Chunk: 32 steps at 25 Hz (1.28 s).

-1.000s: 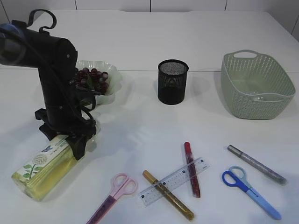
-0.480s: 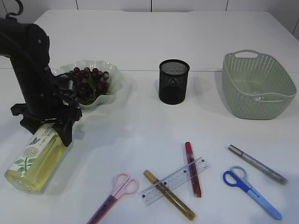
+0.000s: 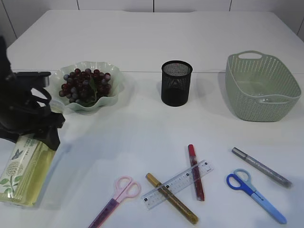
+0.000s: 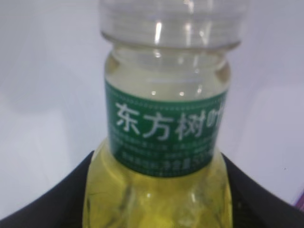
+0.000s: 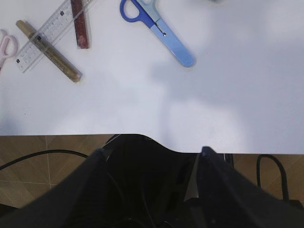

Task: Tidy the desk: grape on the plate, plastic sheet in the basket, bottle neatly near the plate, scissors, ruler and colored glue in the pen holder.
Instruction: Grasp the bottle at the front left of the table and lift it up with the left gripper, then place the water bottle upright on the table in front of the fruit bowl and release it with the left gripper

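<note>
My left gripper (image 3: 37, 132) is shut on the neck end of the bottle (image 3: 21, 168). The bottle is clear plastic, full of yellow liquid, and lies tilted at the table's left edge. In the left wrist view the jaws (image 4: 156, 164) flank the bottle (image 4: 164, 128) below its green label. The grapes (image 3: 85, 85) lie on the pale green plate (image 3: 114, 78). Pink scissors (image 3: 116, 198), blue scissors (image 3: 255, 193), the ruler (image 3: 176, 185) and gold (image 3: 172, 199), red (image 3: 195, 172) and silver (image 3: 260, 167) glue sticks lie at the front. The pen holder (image 3: 176, 83) stands mid-table. No plastic sheet shows. My right gripper (image 5: 152, 152) is open and empty.
The green basket (image 3: 262, 85) stands at the back right. The right wrist view shows the table's front edge with floor and cables below, plus the blue scissors (image 5: 159, 31), ruler (image 5: 50, 35), gold glue (image 5: 47, 50) and red glue (image 5: 80, 23).
My left gripper has moved left with the bottle toward the table's left edge. The plate of grapes is now uncovered. The other items have not moved.
</note>
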Each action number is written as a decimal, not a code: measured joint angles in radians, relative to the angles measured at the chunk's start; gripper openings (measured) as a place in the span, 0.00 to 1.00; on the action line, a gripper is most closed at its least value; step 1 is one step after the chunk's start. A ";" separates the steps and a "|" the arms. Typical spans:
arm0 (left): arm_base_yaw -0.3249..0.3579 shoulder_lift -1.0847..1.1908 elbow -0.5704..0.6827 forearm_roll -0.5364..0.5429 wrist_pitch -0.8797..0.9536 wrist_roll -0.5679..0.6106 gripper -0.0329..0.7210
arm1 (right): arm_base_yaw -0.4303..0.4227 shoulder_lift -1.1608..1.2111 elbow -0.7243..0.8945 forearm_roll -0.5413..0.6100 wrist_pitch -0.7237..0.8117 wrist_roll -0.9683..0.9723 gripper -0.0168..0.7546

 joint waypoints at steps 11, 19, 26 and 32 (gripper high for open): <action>0.009 -0.507 0.296 0.005 -0.448 -0.039 0.65 | 0.000 0.000 0.000 0.000 0.000 0.000 0.63; 0.011 -0.598 0.560 0.006 -0.908 -0.041 0.65 | 0.000 0.000 0.000 0.000 0.000 -0.004 0.63; 0.011 -0.544 0.730 0.004 -1.367 0.036 0.65 | 0.000 0.000 0.000 0.000 0.000 -0.045 0.63; 0.011 -0.349 0.753 0.000 -1.711 0.051 0.65 | 0.000 0.000 0.000 -0.001 0.000 -0.089 0.63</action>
